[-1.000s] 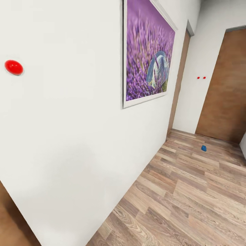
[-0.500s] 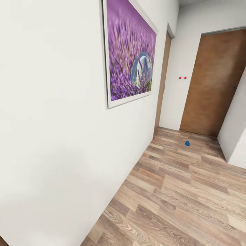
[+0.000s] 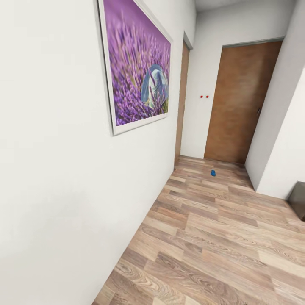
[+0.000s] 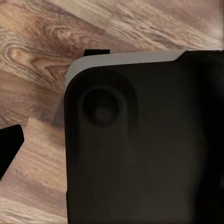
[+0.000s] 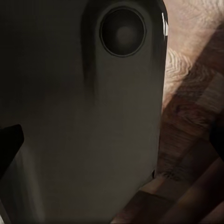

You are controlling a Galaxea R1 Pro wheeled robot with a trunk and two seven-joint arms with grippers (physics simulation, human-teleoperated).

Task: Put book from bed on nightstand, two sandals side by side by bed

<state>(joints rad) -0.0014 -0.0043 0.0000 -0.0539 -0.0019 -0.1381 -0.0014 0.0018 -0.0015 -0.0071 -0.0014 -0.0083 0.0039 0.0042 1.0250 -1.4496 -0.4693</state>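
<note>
One small bright blue sandal lies on the wood-plank floor far down the hallway, in front of a closed brown door. The book, the bed and the nightstand are out of view. In the left wrist view, my left gripper hangs over the robot's dark base, with one black fingertip at the picture's edge. In the right wrist view, my right gripper also hangs over the dark base, its fingertips far apart at both edges. Nothing is held in either.
A white wall with a framed lavender picture runs close along my left. A second brown door stands beyond it, with two red dots on the end wall. A dark furniture corner juts in at the right by a white wall corner.
The whole head view has swung to the right: the lavender picture and the sandal shifted left, the red button left the frame, and the dark furniture corner came into sight.
</note>
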